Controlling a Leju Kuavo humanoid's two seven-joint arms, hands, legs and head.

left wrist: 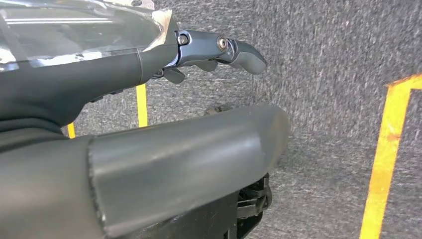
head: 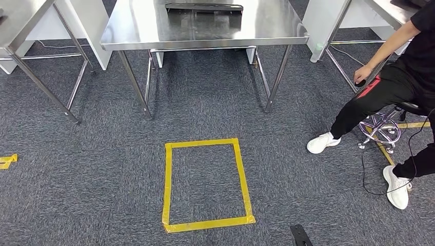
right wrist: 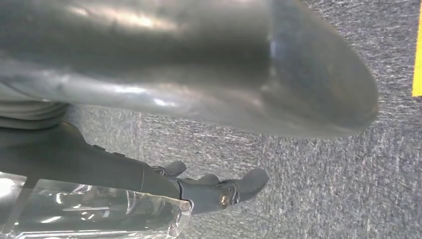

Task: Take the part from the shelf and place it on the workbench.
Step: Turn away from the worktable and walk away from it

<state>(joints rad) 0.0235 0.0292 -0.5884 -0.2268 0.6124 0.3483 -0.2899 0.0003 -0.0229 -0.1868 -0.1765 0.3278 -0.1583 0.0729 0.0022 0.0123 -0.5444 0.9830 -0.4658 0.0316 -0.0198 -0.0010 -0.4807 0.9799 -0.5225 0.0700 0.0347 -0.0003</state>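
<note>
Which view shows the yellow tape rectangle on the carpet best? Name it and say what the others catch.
The head view: the whole yellow tape rectangle lies on the carpet in front of the steel workbench. The left wrist view shows yellow tape strips past the left hand; the right wrist view a sliver beyond the right hand.

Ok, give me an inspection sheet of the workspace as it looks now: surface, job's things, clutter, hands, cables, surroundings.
Surface: steel workbench ahead, its top shiny and mostly bare.
Job's things: a flat dark part lies at the workbench's far edge; whether it is the task's part cannot be told.
Clutter: none on the carpet near the tape rectangle.
Hands: left hand and right hand hang over the carpet, holding nothing, fingers apart.
Cables: a black cable trails across the floor by the seated person's feet.
Surroundings: grey carpet, yellow tape rectangle, a seated person on a stool, more steel tables to both sides.
</note>
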